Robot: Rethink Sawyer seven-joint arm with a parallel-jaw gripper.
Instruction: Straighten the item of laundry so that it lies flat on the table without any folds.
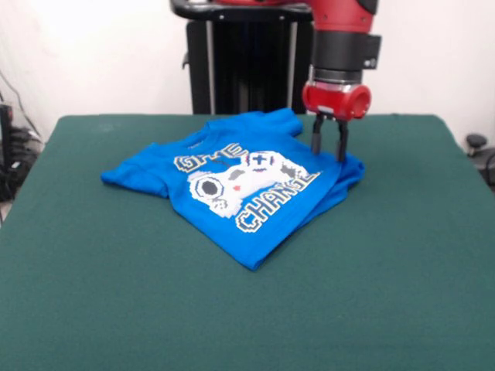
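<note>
The item of laundry, a bright blue T-shirt [255,220], lies print side up near the middle of the dark green table [116,294], turned at an angle. Its right edge is bunched into folds [349,176], and one part reaches back toward the pedestal [267,124]. My gripper [329,153] hangs from the red arm [340,46] down at a slight tilt over the shirt's far right part. Its two dark fingers [317,139] stand a little apart, with the tips above the cloth beside the bunched edge. Nothing is lifted.
The robot's black pedestal [240,66] stands behind the table's far edge. Cables hang at the left edge [11,147], and a small dark object [476,143] sits off the table's right side. Green cloth stretches wide to the left, right and front of the shirt.
</note>
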